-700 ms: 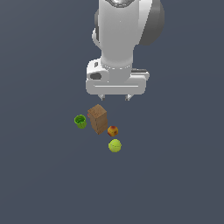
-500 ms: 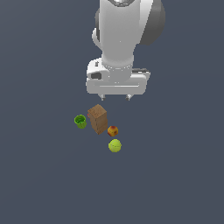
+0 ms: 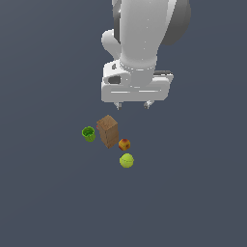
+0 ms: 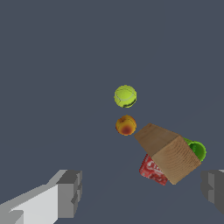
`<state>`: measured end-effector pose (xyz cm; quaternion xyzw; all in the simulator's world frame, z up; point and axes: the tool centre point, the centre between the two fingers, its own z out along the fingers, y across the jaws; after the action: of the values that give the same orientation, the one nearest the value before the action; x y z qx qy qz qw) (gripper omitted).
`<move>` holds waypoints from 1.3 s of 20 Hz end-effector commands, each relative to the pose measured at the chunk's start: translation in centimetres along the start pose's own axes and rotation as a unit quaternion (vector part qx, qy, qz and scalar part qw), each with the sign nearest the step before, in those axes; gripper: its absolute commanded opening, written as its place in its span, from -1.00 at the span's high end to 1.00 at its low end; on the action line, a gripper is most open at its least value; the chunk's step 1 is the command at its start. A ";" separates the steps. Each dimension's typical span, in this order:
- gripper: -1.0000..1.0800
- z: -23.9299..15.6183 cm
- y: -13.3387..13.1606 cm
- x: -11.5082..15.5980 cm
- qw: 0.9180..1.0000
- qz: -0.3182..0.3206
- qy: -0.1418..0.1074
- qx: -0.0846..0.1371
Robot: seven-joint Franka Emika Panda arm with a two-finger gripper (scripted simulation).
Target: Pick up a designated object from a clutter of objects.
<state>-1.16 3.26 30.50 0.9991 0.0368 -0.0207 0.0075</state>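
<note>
Hovering our gripper above the clutter, jaws wide apart and empty; green cup stands just apart from the cardboard box.

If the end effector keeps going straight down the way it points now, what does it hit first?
Probably bare floor. The end effector is open and sits toward the exterior view's right of the brown box. In the wrist view the box, and the green cup behind it, lie off-centre toward one finger. Depth is uncertain.

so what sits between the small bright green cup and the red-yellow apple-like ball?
The brown cardboard box stands between the green cup and the apple-like ball, clearest in the exterior view.
</note>
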 end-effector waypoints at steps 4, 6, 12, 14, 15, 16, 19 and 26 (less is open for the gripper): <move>-0.92 0.6 0.5 0.1 1.000 0.017 0.000 0.002; -0.92 1.0 0.9 0.1 1.000 0.031 0.000 0.004; -0.92 3.1 2.7 0.3 0.995 0.097 0.001 0.011; -0.92 4.1 3.5 0.3 0.992 0.126 0.001 0.014; -0.92 4.6 4.0 0.3 0.990 0.143 0.001 0.015; -0.92 5.1 4.5 0.3 0.987 0.160 0.001 0.017; -0.92 7.0 6.1 0.2 0.976 0.217 0.001 0.021; -0.92 11.2 10.1 -0.6 0.935 0.353 0.002 0.028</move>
<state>-1.27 -6.13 20.35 0.9572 -0.2887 -0.0168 -0.0133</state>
